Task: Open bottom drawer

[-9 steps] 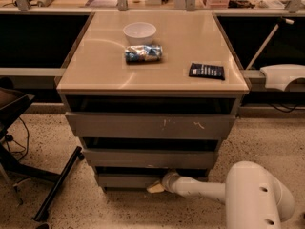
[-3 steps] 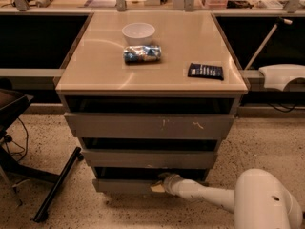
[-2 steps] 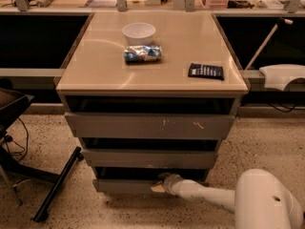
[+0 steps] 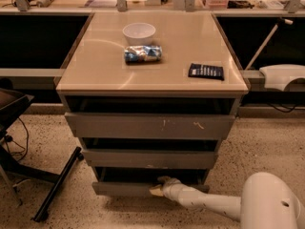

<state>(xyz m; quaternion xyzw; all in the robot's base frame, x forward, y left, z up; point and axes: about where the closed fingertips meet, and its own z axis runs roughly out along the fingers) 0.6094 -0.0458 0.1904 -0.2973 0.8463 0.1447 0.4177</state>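
Note:
The bottom drawer (image 4: 119, 189) is the lowest of three grey fronts under the tan tabletop, a plain flat panel near the floor. It stands a little way out from the cabinet, with a dark gap above its front edge. My gripper (image 4: 159, 186) sits at the top edge of that panel, right of its middle, on the end of the white arm (image 4: 205, 203) that reaches in from the lower right. The middle drawer (image 4: 147, 159) and the wide top drawer (image 4: 147, 126) with white scratch marks lie above.
On the tabletop (image 4: 95, 66) stand a white bowl (image 4: 138, 33), a blue and silver can on its side and a dark packet (image 4: 206, 71). A black chair base (image 4: 55, 187) spreads over the speckled floor at left. A white device (image 4: 283, 75) sits at right.
The bottom drawer has come out slightly toward the camera, and the gap above its front has widened. My gripper stays at its top edge.

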